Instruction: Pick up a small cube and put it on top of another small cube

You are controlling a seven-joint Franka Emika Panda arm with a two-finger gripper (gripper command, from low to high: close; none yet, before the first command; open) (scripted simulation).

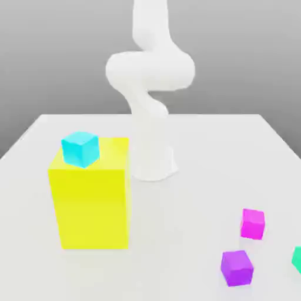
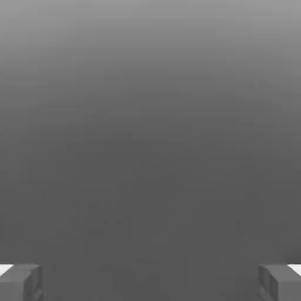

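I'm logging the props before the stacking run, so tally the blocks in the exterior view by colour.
Cyan: 1
Yellow: 1
Magenta: 1
Purple: 1
Green, cut off at the exterior view's right edge: 1
Total: 5

yellow block [image 1: 93, 208]: upright | cyan cube [image 1: 80, 149]: atop yellow block | tabletop [image 1: 176, 241]: white

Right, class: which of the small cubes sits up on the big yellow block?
The cyan-blue cube: it alone rests on top of the yellow block, while the magenta, purple and teal-green cubes are lower, on the table.
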